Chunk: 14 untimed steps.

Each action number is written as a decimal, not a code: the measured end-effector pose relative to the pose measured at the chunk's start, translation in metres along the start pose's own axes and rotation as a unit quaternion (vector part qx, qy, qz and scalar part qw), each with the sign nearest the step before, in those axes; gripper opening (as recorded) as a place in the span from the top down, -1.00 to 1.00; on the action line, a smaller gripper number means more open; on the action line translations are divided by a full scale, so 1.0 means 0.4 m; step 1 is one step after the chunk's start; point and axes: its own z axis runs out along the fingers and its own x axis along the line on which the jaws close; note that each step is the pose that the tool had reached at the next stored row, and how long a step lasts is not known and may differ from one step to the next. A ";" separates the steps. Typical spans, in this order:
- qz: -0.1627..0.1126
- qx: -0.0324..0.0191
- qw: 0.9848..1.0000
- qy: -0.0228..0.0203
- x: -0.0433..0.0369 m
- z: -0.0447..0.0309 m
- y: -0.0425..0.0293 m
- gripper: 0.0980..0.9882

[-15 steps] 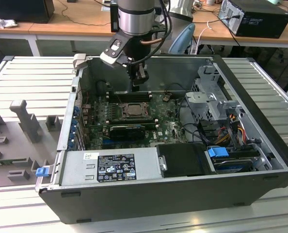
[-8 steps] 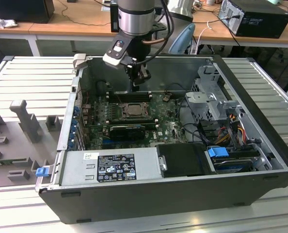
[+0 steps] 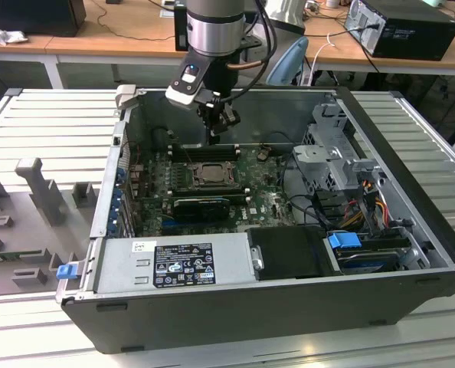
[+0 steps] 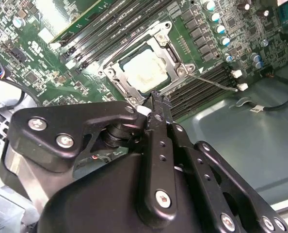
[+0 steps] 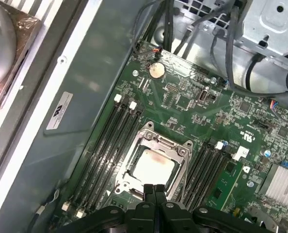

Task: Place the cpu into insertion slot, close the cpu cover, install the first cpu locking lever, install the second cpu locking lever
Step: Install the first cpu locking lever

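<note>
— Starting from the exterior view's left?
— Grey moulded fixtures (image 3: 40,192) on a slatted grey table (image 3: 59,119). Next, an open computer case (image 3: 235,314) with a blue clip (image 3: 67,270) at its corner. Along its near side, a silver power supply (image 3: 231,259) bearing a black label (image 3: 183,264) with white print and a small white sticker (image 3: 139,247).
— And the middle?
— Green motherboard (image 3: 270,203), with the insertion slot (image 5: 126,185) left of its centre. Above the slot's far edge, the gripper (image 3: 214,138), hung from a silver-and-black arm (image 3: 212,31).
— Open or closed?
— Closed in both wrist views, fingertips (image 5: 149,191) pressed together, gripping nothing, close by the socket's rim. Touching it or not: cannot tell.
— The cpu (image 5: 152,167)?
— Seated in the slot, pale top showing through the cpu cover (image 5: 163,141), laid flat around it. In the second wrist view, a thin silver lever (image 4: 212,81) slanting out from the socket's corner across dark memory slots (image 4: 195,97).
— Farther right?
— Metal drive cage (image 3: 338,157), coloured cables (image 3: 369,195), a blue connector (image 3: 344,240). Behind, wooden desks (image 3: 135,34) and a black computer (image 3: 411,27).
— The first wrist view?
— A coin battery (image 5: 156,69) on the board, and a white label (image 5: 61,111) on the case wall.
</note>
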 end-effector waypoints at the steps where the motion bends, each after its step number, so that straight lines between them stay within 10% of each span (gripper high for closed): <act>1: -0.007 0.000 1.000 0.000 0.000 0.000 0.000 0.98; 14: -0.060 0.001 0.998 0.002 0.000 0.000 0.000 0.98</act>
